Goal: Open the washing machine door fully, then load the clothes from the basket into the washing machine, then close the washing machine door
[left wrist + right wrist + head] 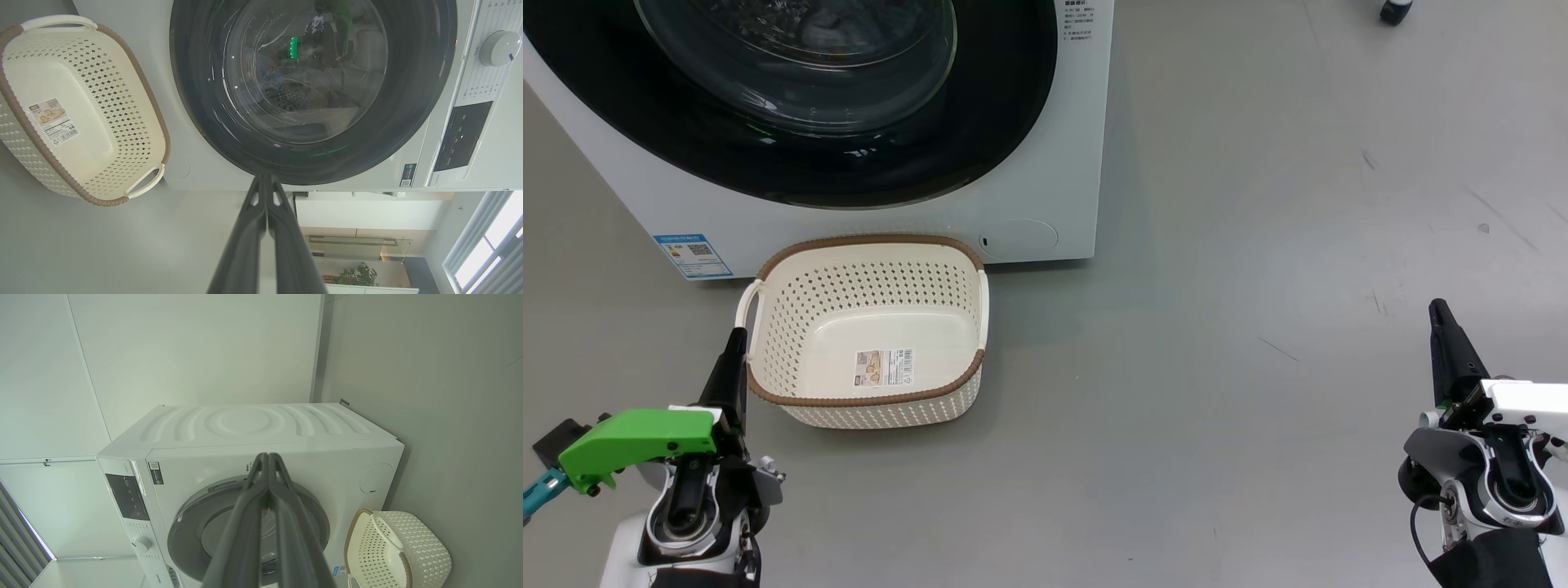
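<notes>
The washing machine [1054, 163] stands at the top left, white, and its door [980, 122], a black ring around domed glass, lies flush against the front. In front of it on the floor sits the basket [866, 242], holding nothing but its label sticker. The clothes are out of view; a dim bluish patch behind the glass [267, 79] is too faint to identify. My left gripper [737, 343] is shut and empty just left of the basket. It points at the door's lower rim [265, 179]. My right gripper [1439, 310] is shut and empty, far to the right over bare floor.
Grey floor [1258, 327] stretches to the right of the machine. A dark caster wheel [1395, 10] stands at the top right. The machine's knob [499, 48] and dark display [461, 134] sit beside the door. A white wall [184, 347] rises behind the machine.
</notes>
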